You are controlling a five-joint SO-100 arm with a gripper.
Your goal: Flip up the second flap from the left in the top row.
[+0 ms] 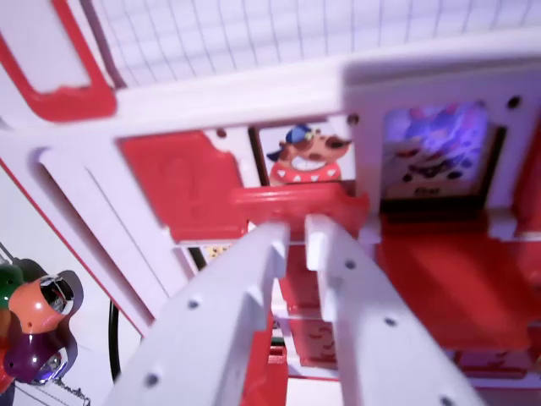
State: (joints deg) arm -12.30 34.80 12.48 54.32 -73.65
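Matt white plastic pincer point(297, 241), glossy red plastic flap point(296, 203), smooth white plastic board frame point(254, 93).

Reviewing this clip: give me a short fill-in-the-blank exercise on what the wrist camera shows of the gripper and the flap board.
1. The gripper is made of ____ plastic.
2. The flap at the gripper's tips is coloured ____.
3. The picture card just above that flap shows a cartoon figure wearing a ____ cap.
4. The cluster of coloured balls sits at the wrist view's lower ____.

Missing words: white; red; blue; left
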